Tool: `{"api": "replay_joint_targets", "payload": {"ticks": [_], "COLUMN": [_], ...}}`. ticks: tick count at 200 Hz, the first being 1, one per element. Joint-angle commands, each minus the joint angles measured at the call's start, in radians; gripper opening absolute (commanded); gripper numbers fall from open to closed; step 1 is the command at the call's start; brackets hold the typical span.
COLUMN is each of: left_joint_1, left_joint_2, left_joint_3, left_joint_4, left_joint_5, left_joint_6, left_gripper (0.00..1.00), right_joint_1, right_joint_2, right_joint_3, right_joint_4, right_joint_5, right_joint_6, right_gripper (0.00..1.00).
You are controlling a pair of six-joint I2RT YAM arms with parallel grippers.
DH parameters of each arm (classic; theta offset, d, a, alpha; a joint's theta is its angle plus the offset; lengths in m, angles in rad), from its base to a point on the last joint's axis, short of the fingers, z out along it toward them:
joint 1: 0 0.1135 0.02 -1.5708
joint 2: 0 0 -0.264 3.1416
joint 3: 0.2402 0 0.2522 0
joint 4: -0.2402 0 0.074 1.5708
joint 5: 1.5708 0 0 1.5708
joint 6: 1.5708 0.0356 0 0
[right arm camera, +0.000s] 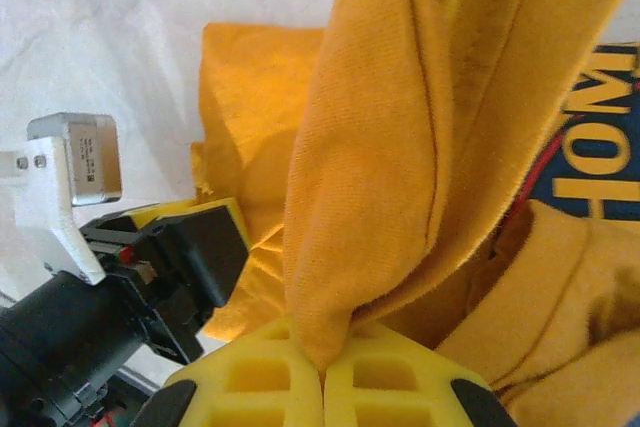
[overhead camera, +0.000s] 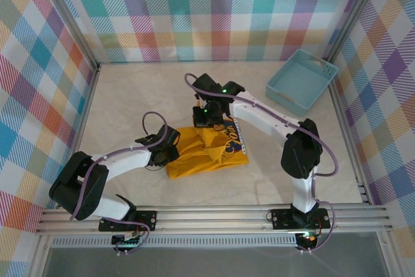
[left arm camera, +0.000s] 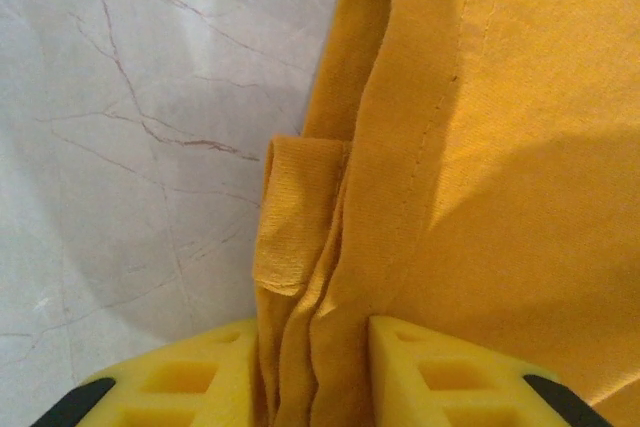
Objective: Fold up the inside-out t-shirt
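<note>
The mustard-orange t-shirt [overhead camera: 206, 152] lies crumpled in the middle of the table, with dark lettering [overhead camera: 232, 135] showing on its right part. My left gripper [overhead camera: 170, 152] is at the shirt's left edge. In the left wrist view it [left arm camera: 312, 339] is shut on a bunch of folded hem of the t-shirt [left arm camera: 480, 147]. My right gripper [overhead camera: 206, 118] hangs over the shirt's far edge. Its yellow fingers [right arm camera: 322, 365] pinch a lifted fold of the t-shirt [right arm camera: 380, 147], with the lettering [right arm camera: 598, 152] to the right.
A light blue basket [overhead camera: 303, 81] stands at the back right, near the checked wall. Pale marbled table [left arm camera: 130, 147] lies bare to the left of the shirt. The left arm's wrist [right arm camera: 95, 277] shows close beside the right gripper's fold.
</note>
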Motion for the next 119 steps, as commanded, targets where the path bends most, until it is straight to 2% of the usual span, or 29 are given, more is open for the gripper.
{"api": "replay_joint_targets", "payload": {"ticks": [1, 41, 98, 119], "left_joint_1": [-0.019, -0.024, -0.027, -0.027], "left_joint_2": [0.027, 0.019, -0.009, -0.040], "left_joint_3": [-0.053, -0.064, -0.072, -0.080], "left_joint_4": [0.014, 0.013, 0.006, -0.002], "left_joint_5": [0.062, 0.055, 0.049, 0.040], "left_joint_6": [-0.026, -0.029, -0.036, -0.037], "left_gripper": [0.31, 0.31, 0.31, 0.31], "right_joint_1": [0.022, 0.058, 0.064, 0.064], "right_joint_2": [0.023, 0.073, 0.120, 0.138], "right_joint_3": [0.060, 0.123, 0.118, 0.124], "right_joint_4": [0.042, 0.035, 0.050, 0.052], "right_joint_5": [-0.059, -0.075, -0.046, -0.040], "right_joint_6": [0.044, 0.057, 0.069, 0.069], "right_gripper": [0.00, 0.00, 0.00, 0.03]}}
